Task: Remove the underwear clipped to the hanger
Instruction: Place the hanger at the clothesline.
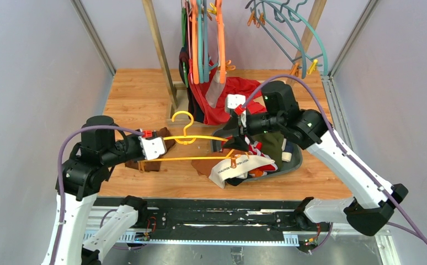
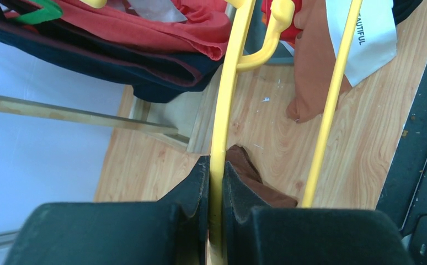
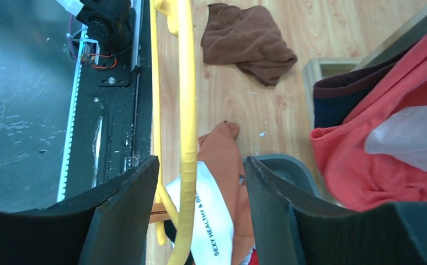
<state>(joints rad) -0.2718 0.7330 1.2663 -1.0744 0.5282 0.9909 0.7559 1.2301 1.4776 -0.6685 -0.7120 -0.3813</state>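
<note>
The left gripper [image 2: 215, 182] was clamped shut on the upper bar of a yellow hanger [image 1: 200, 137], holding it level above the table [image 1: 139, 94]. The right gripper [image 3: 200, 165] straddled the same bar near its far end, jaws apart on either side of it and gripping nothing. The brown underwear [image 1: 214, 164] drooped from the end of the lower bar, apparently pinned there by an orange clip [image 1: 234, 162]. Its white waistband [image 3: 206, 221] read "SEXY HEALTHY & BE", the rest hidden in that view, and the left wrist view showed "AUTIFUL". It hung partly over a grey tray [image 1: 294, 163] holding red briefs with white trim [image 1: 258, 152]. A brown cloth [image 3: 250, 41] lay beneath the left gripper.
</note>
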